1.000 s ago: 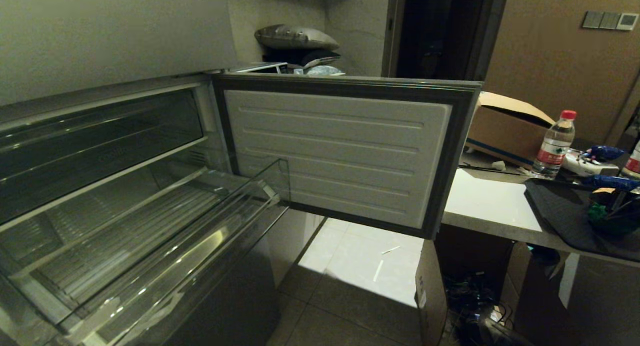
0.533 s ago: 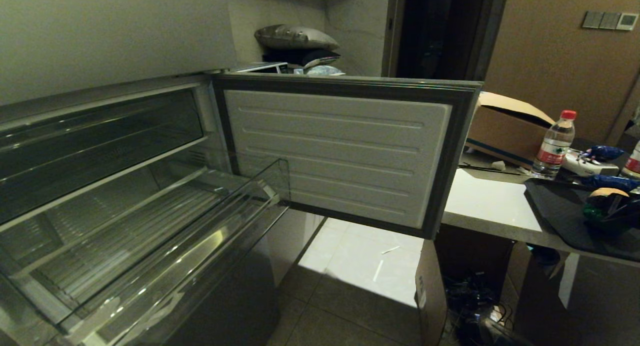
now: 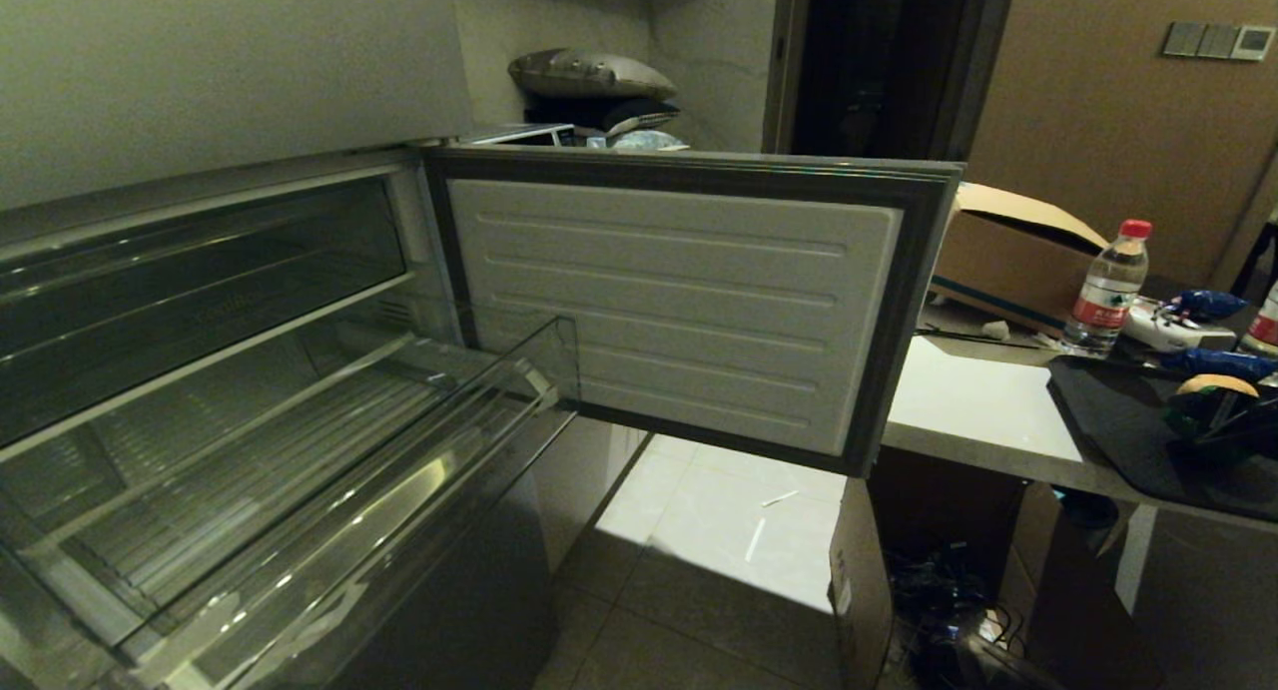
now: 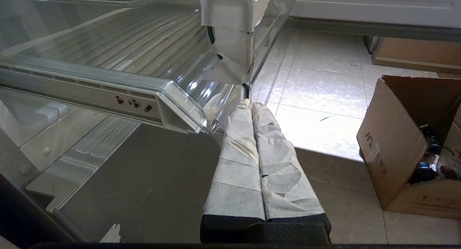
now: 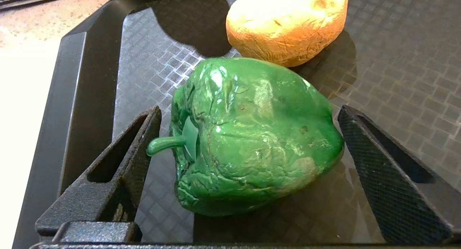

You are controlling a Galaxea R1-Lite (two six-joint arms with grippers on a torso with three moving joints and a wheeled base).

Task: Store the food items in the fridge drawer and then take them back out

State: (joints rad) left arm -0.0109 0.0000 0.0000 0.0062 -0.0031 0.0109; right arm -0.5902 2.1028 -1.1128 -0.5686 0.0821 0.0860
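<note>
The fridge drawer (image 3: 300, 470) stands pulled out of the open fridge on the left of the head view, clear plastic with a ribbed floor and a tall transparent front lip, and nothing lies in it. The fridge door (image 3: 679, 301) is swung wide to its right, its white ribbed inner face turned toward the camera. The food is well apart from the drawer, on a black tray (image 5: 90, 79) at the right end of the desk (image 3: 968, 400): a green bell pepper (image 5: 248, 133) lying on its side with its stem toward one finger, and a potato (image 5: 288, 22) touching it on the far side. The right hand (image 5: 248, 148) is spread wide around the pepper, one black finger on each side and neither pressing it, so nothing is grasped. The left hand (image 4: 254, 108) hangs low just beside the drawer's front corner, its two tape-wrapped fingers pressed flat together, clenched on nothing. A water bottle (image 3: 1106, 289) and a cardboard box (image 3: 1008, 256) stand farther back on the desk, and another open carton (image 4: 407, 144) sits on the tiled floor (image 4: 324, 97).
</note>
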